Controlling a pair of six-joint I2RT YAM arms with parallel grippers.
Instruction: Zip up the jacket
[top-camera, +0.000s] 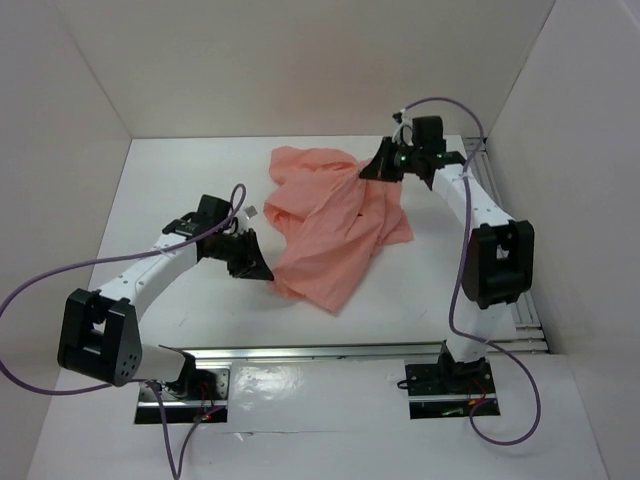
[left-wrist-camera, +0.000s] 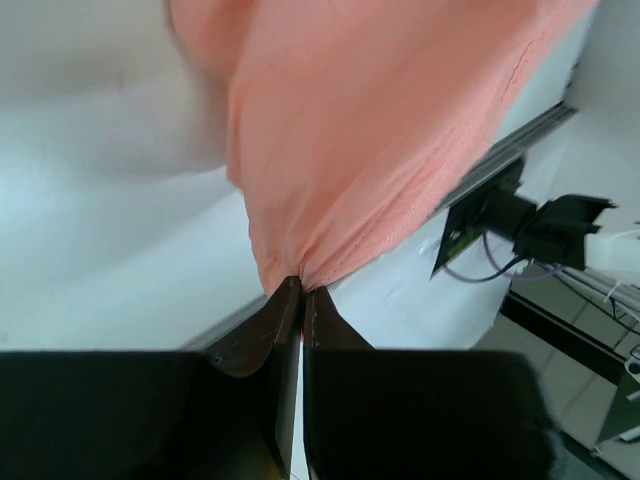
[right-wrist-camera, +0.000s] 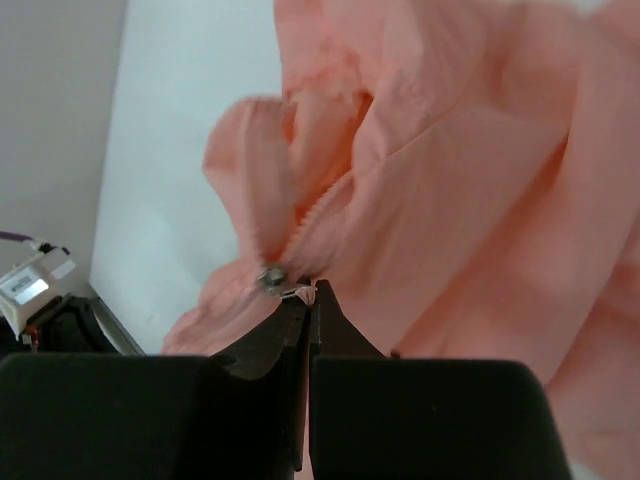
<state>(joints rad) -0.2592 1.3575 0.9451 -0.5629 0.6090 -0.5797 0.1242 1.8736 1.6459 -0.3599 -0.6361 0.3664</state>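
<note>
The left gripper (left-wrist-camera: 302, 292) pinched the jacket (top-camera: 330, 230) at its hem, and the right gripper (right-wrist-camera: 308, 297), jaws closed apparently on the zipper pull (right-wrist-camera: 275, 279), next needed a steady draw away from that hem.

Left arm (top-camera: 150, 268) and right arm (top-camera: 472, 200) reach inward (jaws clamped).

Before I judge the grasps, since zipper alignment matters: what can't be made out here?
Top view: zipper lost in folds of the jacket; right fingers cover the zipper pull.
Right wrist view: the pull's tab is hidden between the shut fingers.
Left wrist view: left fingers pinch fabric; zipper's bottom end out of sight, upper cloth blurred.
</note>
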